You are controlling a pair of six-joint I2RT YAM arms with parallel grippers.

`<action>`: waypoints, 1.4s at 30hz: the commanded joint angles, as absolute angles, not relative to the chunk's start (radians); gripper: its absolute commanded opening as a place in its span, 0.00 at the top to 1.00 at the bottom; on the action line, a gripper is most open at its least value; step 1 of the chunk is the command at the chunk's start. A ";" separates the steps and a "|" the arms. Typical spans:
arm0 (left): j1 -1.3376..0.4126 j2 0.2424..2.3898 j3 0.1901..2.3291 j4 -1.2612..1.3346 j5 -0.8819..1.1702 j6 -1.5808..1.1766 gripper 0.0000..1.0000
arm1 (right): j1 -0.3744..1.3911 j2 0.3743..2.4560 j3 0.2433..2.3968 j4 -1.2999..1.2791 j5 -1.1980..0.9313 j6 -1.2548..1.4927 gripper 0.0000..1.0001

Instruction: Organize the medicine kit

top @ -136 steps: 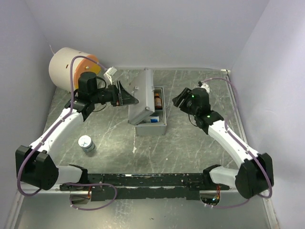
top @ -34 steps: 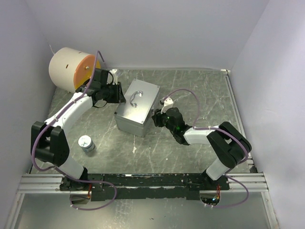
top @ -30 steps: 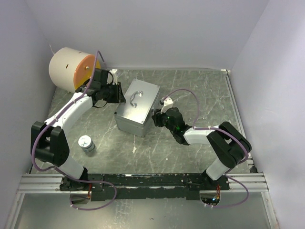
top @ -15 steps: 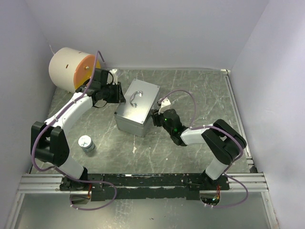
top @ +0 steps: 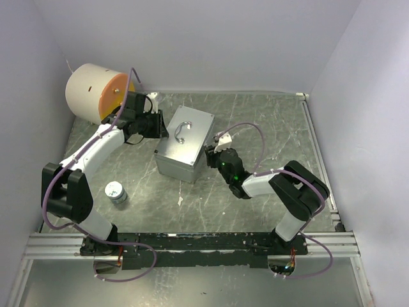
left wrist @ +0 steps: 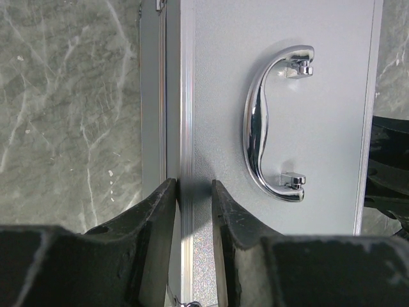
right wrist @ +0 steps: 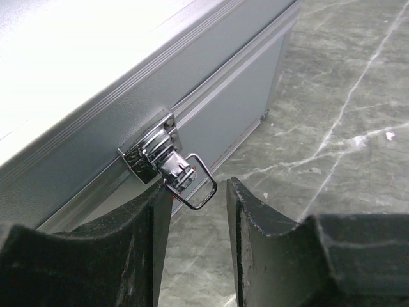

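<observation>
The right gripper [right wrist: 195, 192] has its two fingers a little apart, and the wire loop [right wrist: 195, 186] of the latch [right wrist: 160, 160] hangs right at the gap, not squeezed. That latch is on the right side of the metal medicine case [top: 185, 144], which sits with its lid down in the middle of the table [top: 268, 121]. The left gripper [left wrist: 193, 192] is at the far left of the lid, its fingers close together over the lid's edge. I cannot tell if they touch it. The case looks hard, stiff and smooth, so fingers may slip on its flat sides. It may be a bit heavy. The shiny handle [left wrist: 261, 121] on top is the best place to lift it. The latch is small and thin, so it needs a gentle push. A small round tin [top: 115, 191] sits near and left, well apart.
</observation>
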State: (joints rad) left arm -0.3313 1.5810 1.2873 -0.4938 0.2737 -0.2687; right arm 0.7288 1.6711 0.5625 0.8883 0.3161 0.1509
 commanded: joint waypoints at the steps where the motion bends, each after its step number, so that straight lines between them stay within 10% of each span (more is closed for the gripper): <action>1: -0.344 1.623 1.238 -0.643 0.222 -0.221 0.63 | 0.721 1.653 0.544 0.972 0.438 0.124 0.62; 42: -0.344 1.630 1.239 -0.646 0.226 -0.219 0.65 | 0.722 1.530 0.550 0.966 0.292 0.208 0.66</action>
State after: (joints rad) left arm -0.3367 1.5810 1.2873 -0.4927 0.2741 -0.2653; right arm 0.7231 1.5524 0.5217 0.9638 0.3298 0.1879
